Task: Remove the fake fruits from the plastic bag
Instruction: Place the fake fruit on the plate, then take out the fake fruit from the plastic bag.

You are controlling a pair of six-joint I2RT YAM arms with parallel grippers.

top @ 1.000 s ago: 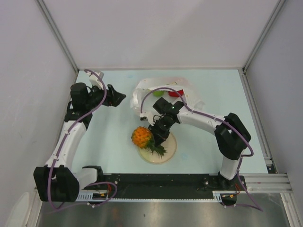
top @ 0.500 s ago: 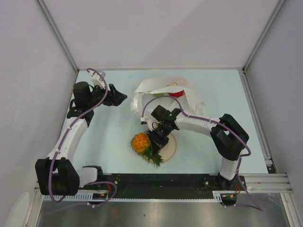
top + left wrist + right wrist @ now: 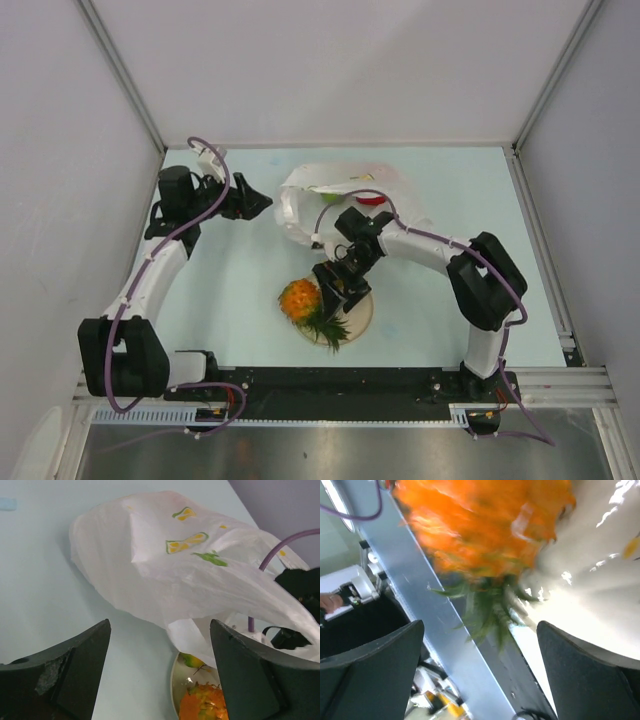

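From above, the pineapple [image 3: 300, 297] lies on its side at the left rim of the plate [image 3: 362, 312], partly off it. The right hand [image 3: 337, 281] hangs just beside it, wide and empty. The left hand [image 3: 258, 203], also wide and empty, points at the bag [image 3: 298, 198], where a green piece [image 3: 330, 197] and a red piece [image 3: 371, 198] show.

At the left wrist, the bag lies ahead of the hand, untouched.

At the right wrist, the pineapple is a blur beyond the spread fingers [image 3: 370, 665].

Risk: if the right hand brushes the pineapple on withdrawing, it may roll onto the tabletop [image 3: 230, 300]. The thin bag, if not pinned, may drag along with a pulled fruit.
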